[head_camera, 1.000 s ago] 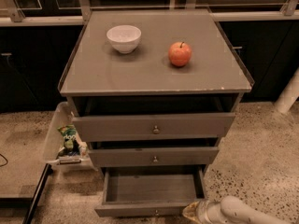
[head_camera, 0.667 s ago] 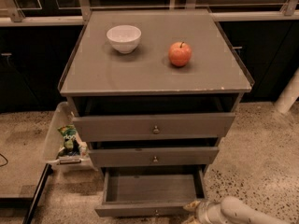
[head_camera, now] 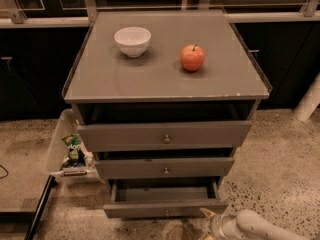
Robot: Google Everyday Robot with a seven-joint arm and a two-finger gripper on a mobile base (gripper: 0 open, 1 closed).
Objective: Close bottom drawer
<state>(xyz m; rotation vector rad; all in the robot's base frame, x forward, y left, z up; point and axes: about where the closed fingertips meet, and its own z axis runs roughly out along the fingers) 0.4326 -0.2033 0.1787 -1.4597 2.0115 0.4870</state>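
At the cabinet foot, bottom drawer stands open: rigid wood, probably free-sliding, best pushed on its flat front; tool at right corner, spread can't be told.

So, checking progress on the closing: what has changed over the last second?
The gripper, at a front corner of the thin grey bottom drawer, has pushed it partly inward; it is not yet shut. White bowl, red apple and two upper drawers unchanged.
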